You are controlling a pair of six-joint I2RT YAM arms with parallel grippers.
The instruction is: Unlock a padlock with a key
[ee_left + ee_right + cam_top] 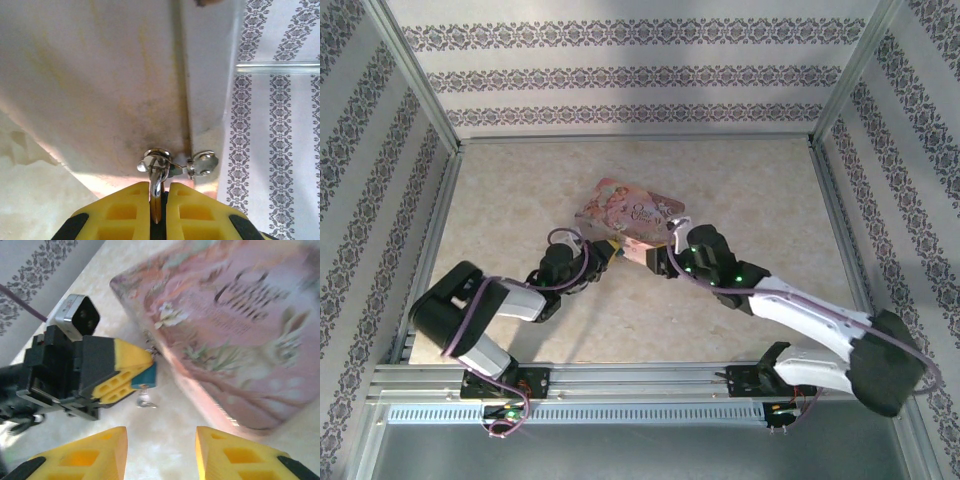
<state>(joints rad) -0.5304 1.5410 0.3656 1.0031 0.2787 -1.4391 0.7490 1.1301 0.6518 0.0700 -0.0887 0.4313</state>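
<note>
**padlock gripped at the box edge, key already in the lock**

seen from the right wrist, the left gripper has its yellow fingers pressed together on the small blue padlock. the padlock sits against the near edge of the flat pink box, which lies on the pale surface. a small silvery piece hangs just below the padlock; it is the key, already in the lock. the right gripper hovers near, fingers spread and holding nothing. judging from this, the lock is steadied, but no key is held. turning the key and opening the lock are left.
</note>
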